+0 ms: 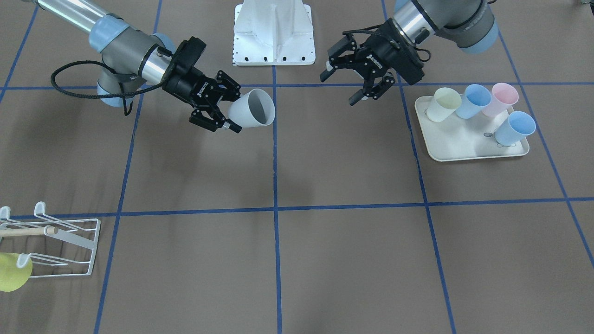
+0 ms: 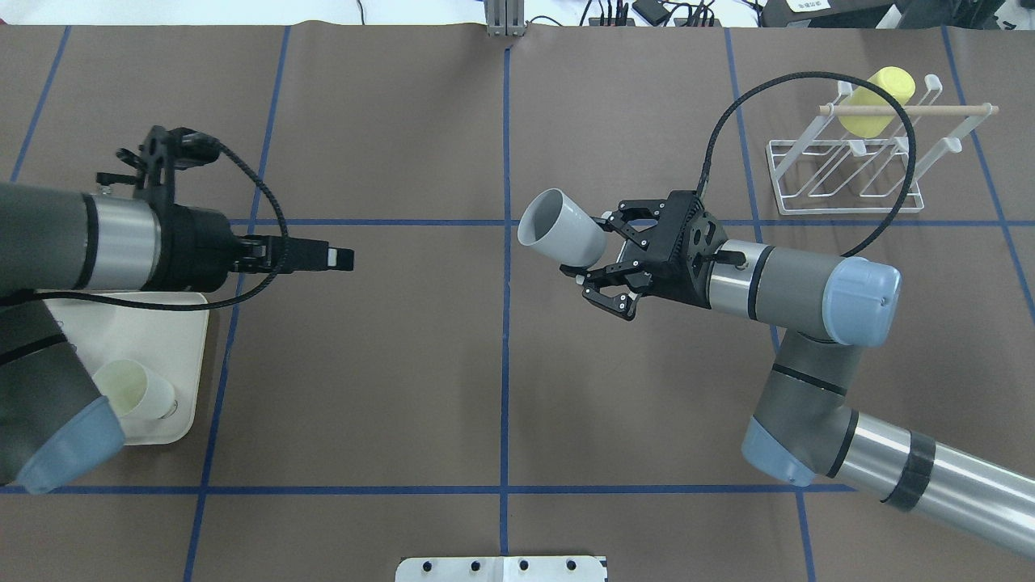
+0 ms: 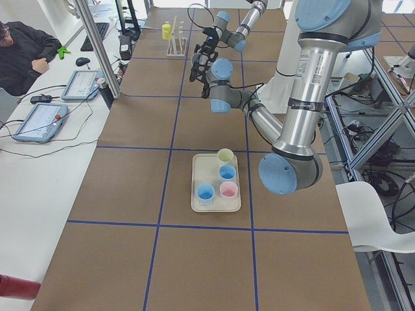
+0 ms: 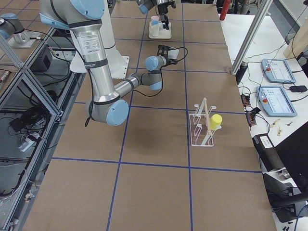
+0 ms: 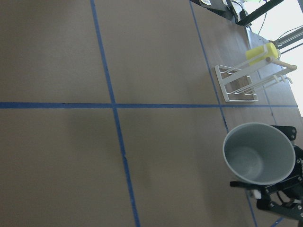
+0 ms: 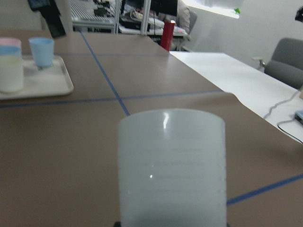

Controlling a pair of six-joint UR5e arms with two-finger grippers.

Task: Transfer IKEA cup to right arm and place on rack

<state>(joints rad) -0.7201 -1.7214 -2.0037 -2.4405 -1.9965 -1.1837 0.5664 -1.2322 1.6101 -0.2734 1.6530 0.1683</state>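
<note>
Cup (image 1: 253,110), tipped on its side with its mouth toward the left gripper (image 1: 341,88), is clamped near its base in the right gripper's (image 1: 234,111) closed jaws above mid-table (image 1: 325,260). The left gripper's jaws gape wide, empty, apart from the cup. The rack (image 2: 849,211) stands well beyond.

The right arm (image 2: 800,295) reaches in from the right edge of the table (image 2: 404,388) and bends at the wrist. Its right gripper (image 2: 586,246) is clamped on the cup (image 2: 558,230), carried level in the air. The left gripper (image 1: 341,88) faces it, well apart, with its fingers spread wide.
</note>
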